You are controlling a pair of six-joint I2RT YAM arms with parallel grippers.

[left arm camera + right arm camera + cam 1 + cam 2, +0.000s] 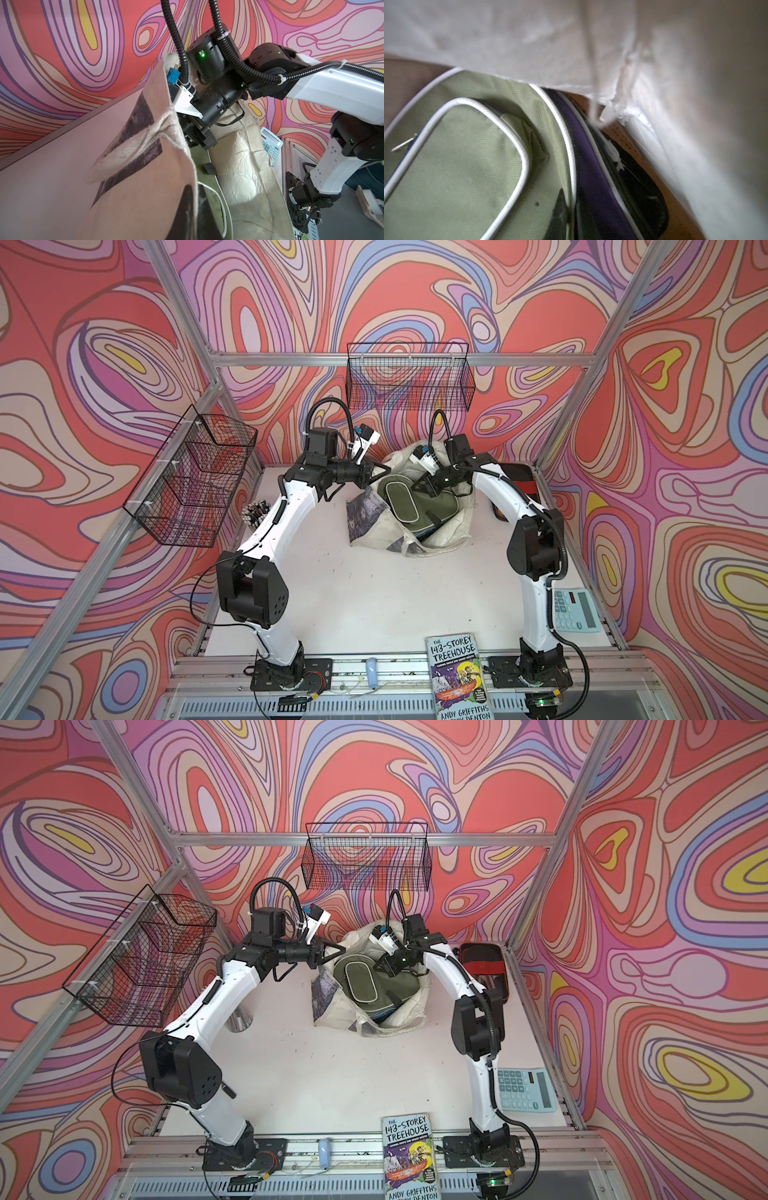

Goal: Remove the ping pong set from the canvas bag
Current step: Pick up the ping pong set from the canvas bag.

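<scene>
The cream canvas bag [449, 533] [401, 1019] lies open at the back middle of the table. An olive paddle cover [399, 499] [361, 979] fills its mouth. My left gripper [376, 472] [196, 218] is shut on the bag's left rim [145, 187], one finger on each side of the cloth. My right gripper [417, 485] [570, 214] is inside the bag, shut on the white-piped edge of the olive cover [467, 166]. Beside it stand a purple cover [591, 176] and a black cover [639, 187]. A black-edged case with red paddles [517, 481] [482, 961] lies outside the bag, behind the right arm.
A pale blue calculator [577, 610] lies at the right edge and a paperback book [457, 676] at the front edge. Black wire baskets hang on the back wall [407, 377] and the left wall [191, 481]. A cup of pens [255, 512] stands behind the left arm.
</scene>
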